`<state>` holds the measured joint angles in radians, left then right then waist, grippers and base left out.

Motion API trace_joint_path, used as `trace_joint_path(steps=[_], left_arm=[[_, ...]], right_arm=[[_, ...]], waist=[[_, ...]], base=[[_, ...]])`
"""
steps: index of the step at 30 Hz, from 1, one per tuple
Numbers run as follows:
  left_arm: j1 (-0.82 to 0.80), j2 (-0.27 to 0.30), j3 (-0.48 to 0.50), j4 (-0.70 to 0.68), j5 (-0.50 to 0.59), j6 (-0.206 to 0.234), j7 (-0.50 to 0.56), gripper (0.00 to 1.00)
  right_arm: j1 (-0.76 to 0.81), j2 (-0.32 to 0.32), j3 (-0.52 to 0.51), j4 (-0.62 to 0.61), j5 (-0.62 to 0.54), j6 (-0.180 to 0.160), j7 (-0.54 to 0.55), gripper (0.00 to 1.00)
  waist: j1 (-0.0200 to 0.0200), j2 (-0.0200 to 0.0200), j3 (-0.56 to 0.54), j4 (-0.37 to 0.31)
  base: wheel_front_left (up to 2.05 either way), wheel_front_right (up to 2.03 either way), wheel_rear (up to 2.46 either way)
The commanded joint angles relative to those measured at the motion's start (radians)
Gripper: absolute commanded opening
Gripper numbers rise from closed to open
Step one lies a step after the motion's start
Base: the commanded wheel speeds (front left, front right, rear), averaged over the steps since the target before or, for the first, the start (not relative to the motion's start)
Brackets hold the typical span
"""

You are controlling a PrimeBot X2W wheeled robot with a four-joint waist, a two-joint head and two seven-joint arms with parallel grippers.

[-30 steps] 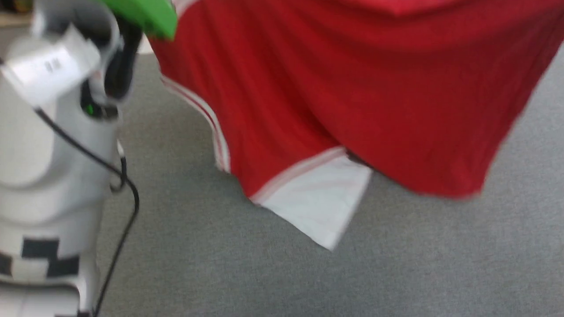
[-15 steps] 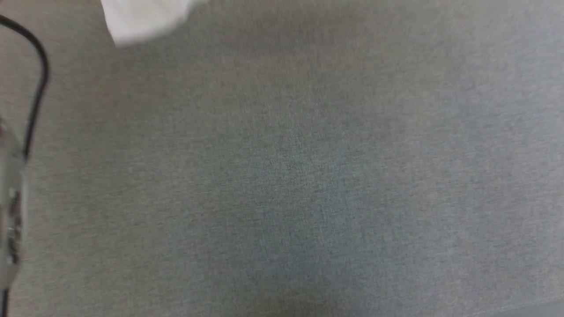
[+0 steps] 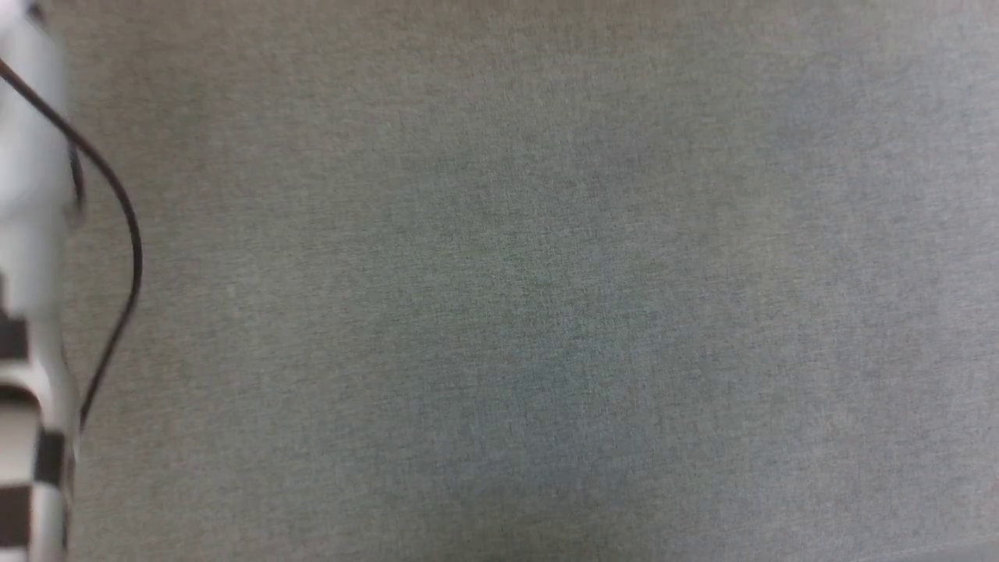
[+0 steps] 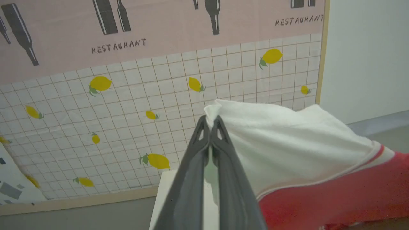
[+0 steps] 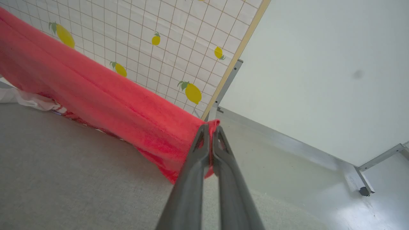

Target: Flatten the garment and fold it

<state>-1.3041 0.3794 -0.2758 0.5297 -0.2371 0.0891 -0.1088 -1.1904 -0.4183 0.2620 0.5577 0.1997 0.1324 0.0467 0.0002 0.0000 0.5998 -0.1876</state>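
As we look down from the head, a grey woven surface [image 3: 546, 312] spreads before us. Our pale left forearm [image 3: 23, 195] is blurred at the left edge, with a black cable [image 3: 129, 234] looping off it and black-and-white checker markings [image 3: 23, 468] nearer to us.

Farther out, the left gripper [image 4: 211, 119] has its two dark fingers pressed together on a white corner of the garment [image 4: 287, 143]. From that pinch the cloth runs off to the right. First comes a white part, then a red-and-white striped trim, then plain red. Under the fingers lies a white flat-topped shape [image 4: 166, 191] that we cannot identify.

On the right, the right gripper [image 5: 211, 127] is likewise clamped, its tips nipping a red edge of the same garment. The fabric stretches away to the left as a long red band held above the grey surface. Its lower folds show white and striped trim at the far left. Whether they touch the surface we cannot tell.

Behind the garment stands a panel [image 4: 127, 105] printed with a tile grid and yellow lemons. Above the grid is a pink strip with dark bottles and the word RESTAURANT. A pale wooden strip [image 5: 236, 54] borders the panel. Farthest off are a plain white wall [image 5: 319, 64] and a metal frame foot with a small caster [image 5: 363, 191].
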Motion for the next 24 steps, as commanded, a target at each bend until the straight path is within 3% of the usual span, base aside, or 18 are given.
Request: trace_joint_path(steps=[1, 7, 13, 19, 24], left_arm=[[0.064, 0.017, 0.0, 0.018, -0.02, -0.006, 0.019, 0.0], [0.387, 0.038, -0.011, 0.03, -0.105, -0.039, 0.185, 0.0], [0.702, 0.05, -0.008, -0.091, -0.212, -0.048, 0.355, 0.0], [0.972, 0.054, -0.008, -0.261, -0.32, -0.035, 0.514, 0.0], [1.164, 0.08, -0.021, -0.433, -0.359, 0.019, 0.641, 0.0]], right_arm=[[0.042, 0.001, 0.019, 0.008, 0.025, -0.002, -0.009, 0.0], [0.231, -0.021, 0.106, 0.005, 0.137, -0.002, -0.012, 0.0], [0.419, -0.05, 0.137, -0.033, 0.221, -0.002, 0.01, 0.0], [0.582, -0.052, 0.103, -0.052, 0.238, -0.002, 0.019, 0.0], [0.71, -0.052, 0.054, -0.058, 0.224, -0.002, 0.031, 0.0]], waist=[[-0.0002, 0.0, -0.064, 0.03], [-0.0002, 0.0, -0.177, 0.051], [-0.0002, 0.0, -0.275, 0.065], [-0.0002, 0.0, -0.341, 0.073], [-0.0002, 0.0, -0.388, 0.081]], base=[[0.0, 0.0, 0.0], [0.0, 0.0, 0.0], [0.0, 0.0, 0.0], [0.0, 0.0, 0.0], [0.0, 0.0, 0.0]])
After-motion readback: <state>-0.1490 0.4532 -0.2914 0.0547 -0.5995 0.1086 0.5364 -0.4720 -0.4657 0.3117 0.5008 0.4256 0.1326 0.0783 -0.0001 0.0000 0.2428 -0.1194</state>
